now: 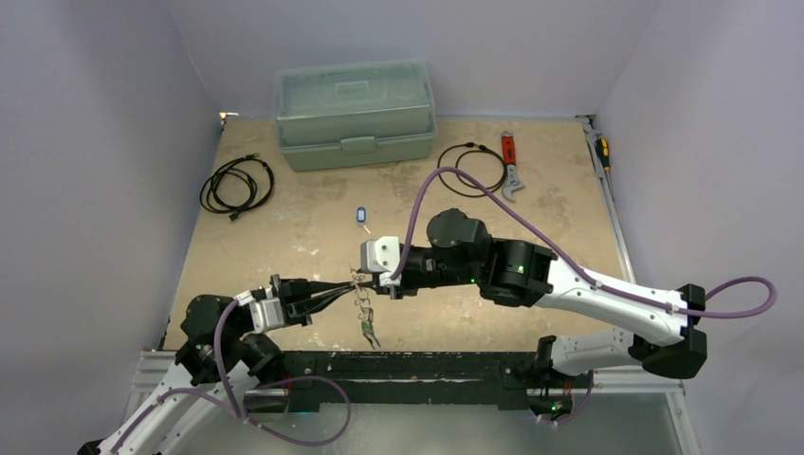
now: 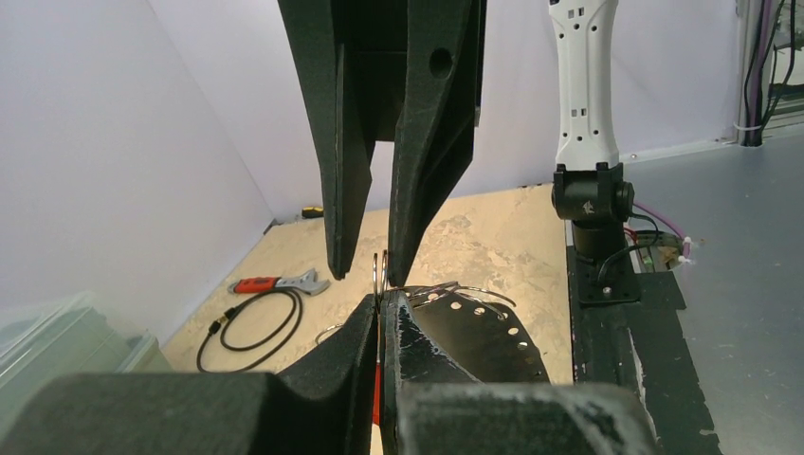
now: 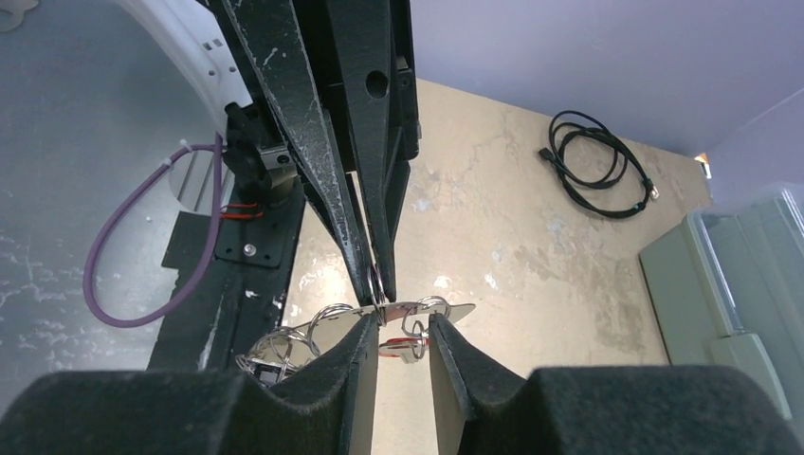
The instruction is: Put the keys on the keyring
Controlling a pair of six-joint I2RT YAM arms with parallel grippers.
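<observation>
One box, two cables, one wrench, one screwdriver at the right edge, one loose key.

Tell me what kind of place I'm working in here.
Most likely a robot lab test cell dressed as a workbench: plain walls box in a worn tabletop, a black mounting rail lines its near edge, and a green toolbox and red-handled wrench sit at the back.
</observation>
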